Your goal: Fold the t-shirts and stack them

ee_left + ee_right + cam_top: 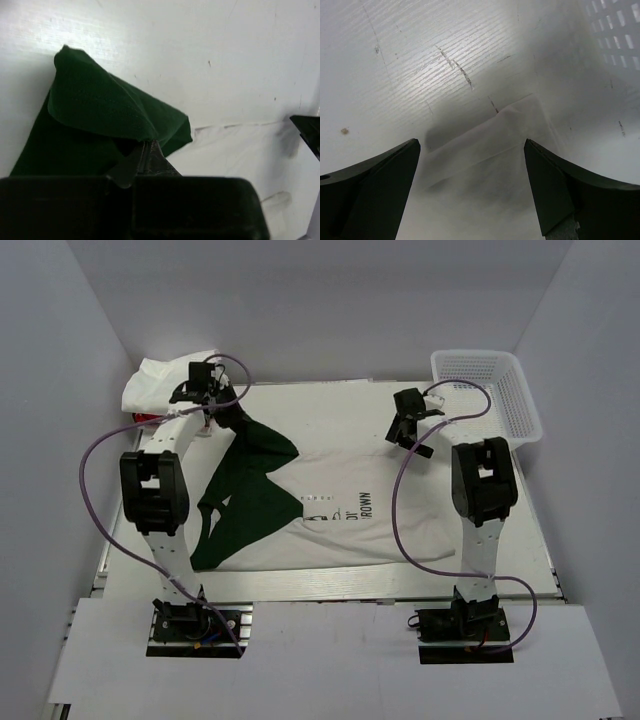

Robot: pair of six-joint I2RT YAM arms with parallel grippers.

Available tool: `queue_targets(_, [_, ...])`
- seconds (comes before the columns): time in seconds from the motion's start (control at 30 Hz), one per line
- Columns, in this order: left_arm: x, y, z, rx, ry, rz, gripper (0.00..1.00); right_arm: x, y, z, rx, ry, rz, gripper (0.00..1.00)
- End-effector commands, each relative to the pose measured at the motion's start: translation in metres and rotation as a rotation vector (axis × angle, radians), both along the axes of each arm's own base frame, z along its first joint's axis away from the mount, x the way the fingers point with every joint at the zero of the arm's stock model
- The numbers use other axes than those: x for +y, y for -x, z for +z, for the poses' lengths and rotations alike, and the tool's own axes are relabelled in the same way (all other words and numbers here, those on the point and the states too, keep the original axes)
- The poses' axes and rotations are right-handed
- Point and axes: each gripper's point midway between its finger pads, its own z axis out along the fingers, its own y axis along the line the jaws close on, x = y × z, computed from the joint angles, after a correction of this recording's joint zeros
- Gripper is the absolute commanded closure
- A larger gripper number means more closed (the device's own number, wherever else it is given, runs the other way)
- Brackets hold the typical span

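Observation:
A large off-white t-shirt point(340, 470) with dark green sleeve parts point(245, 490) and dark lettering lies spread across the table. My left gripper point(222, 405) is shut on the dark green sleeve point(100, 107) at the shirt's far left corner, with the cloth draped over its fingertips. My right gripper point(398, 432) is open and empty just above the shirt's far right corner point(505, 135). Folded white and red shirts point(160, 385) sit piled at the far left, behind my left arm.
A white plastic mesh basket point(490, 390) stands at the far right, and its wall shows in the right wrist view point(615, 30). White walls close in the table on three sides. Purple cables loop off both arms.

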Motion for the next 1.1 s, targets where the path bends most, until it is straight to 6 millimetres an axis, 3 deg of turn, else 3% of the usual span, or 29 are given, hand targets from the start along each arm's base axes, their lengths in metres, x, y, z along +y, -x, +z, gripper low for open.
queue_targets(0.0, [-0.007, 0.021, 0.023, -0.024, 0.034, -0.019, 1.00, -0.003, -0.017, 0.009, -0.089, -0.010, -0.140, 0.10])
queue_targets(0.13, [-0.008, 0.042, 0.031, -0.030, 0.049, -0.022, 1.00, -0.001, -0.022, 0.002, -0.084, 0.003, -0.163, 0.10])
queue_targets(0.2, [-0.011, 0.054, 0.033, -0.026, 0.071, -0.028, 1.00, 0.004, -0.020, -0.011, -0.057, 0.013, -0.165, 0.10])
queue_targets(0.3, [-0.011, 0.065, 0.034, -0.020, 0.087, -0.012, 1.00, 0.005, -0.019, -0.013, -0.035, 0.024, -0.173, 0.14])
queue_targets(0.43, [-0.015, 0.082, 0.028, 0.009, 0.119, -0.008, 1.00, 0.007, -0.013, -0.011, -0.026, 0.023, -0.155, 0.42])
queue_targets(0.47, [-0.017, 0.084, 0.035, -0.007, 0.135, -0.012, 1.00, 0.004, -0.007, -0.014, -0.010, 0.034, -0.154, 0.57])
queue_targets(0.53, [-0.016, 0.091, 0.032, 0.005, 0.134, -0.011, 1.00, 0.006, -0.005, -0.002, -0.032, 0.034, -0.143, 0.72])
queue_targets(0.57, [-0.016, 0.094, 0.027, 0.022, 0.140, -0.003, 1.00, 0.001, 0.001, -0.006, -0.020, 0.045, -0.147, 0.84])
queue_targets(0.67, [-0.016, 0.106, 0.033, 0.023, 0.146, 0.003, 1.00, 0.005, 0.003, 0.006, -0.038, 0.048, -0.108, 1.00])
queue_targets(0.83, [-0.004, 0.130, 0.040, 0.042, 0.105, 0.058, 1.00, 0.009, 0.008, 0.032, -0.067, 0.104, -0.042, 1.00])
queue_targets(0.87, [-0.003, 0.135, 0.039, 0.049, 0.098, 0.065, 1.00, 0.008, 0.008, 0.048, -0.103, 0.104, -0.047, 1.00])
queue_targets(0.93, [0.002, 0.145, 0.042, 0.060, 0.079, 0.083, 1.00, 0.004, 0.019, 0.046, -0.086, 0.132, -0.034, 1.00])
queue_targets(0.97, [0.005, 0.150, 0.050, 0.042, 0.070, 0.093, 1.00, 0.004, 0.019, 0.069, -0.139, 0.118, -0.036, 1.00])
queue_targets(1.0, [0.010, 0.153, 0.052, 0.043, 0.055, 0.121, 1.00, 0.001, 0.030, 0.061, -0.115, 0.132, -0.025, 1.00])
queue_targets(1.07, [0.014, 0.163, 0.057, 0.051, 0.037, 0.138, 1.00, -0.001, 0.037, 0.079, -0.160, 0.125, -0.023, 1.00])
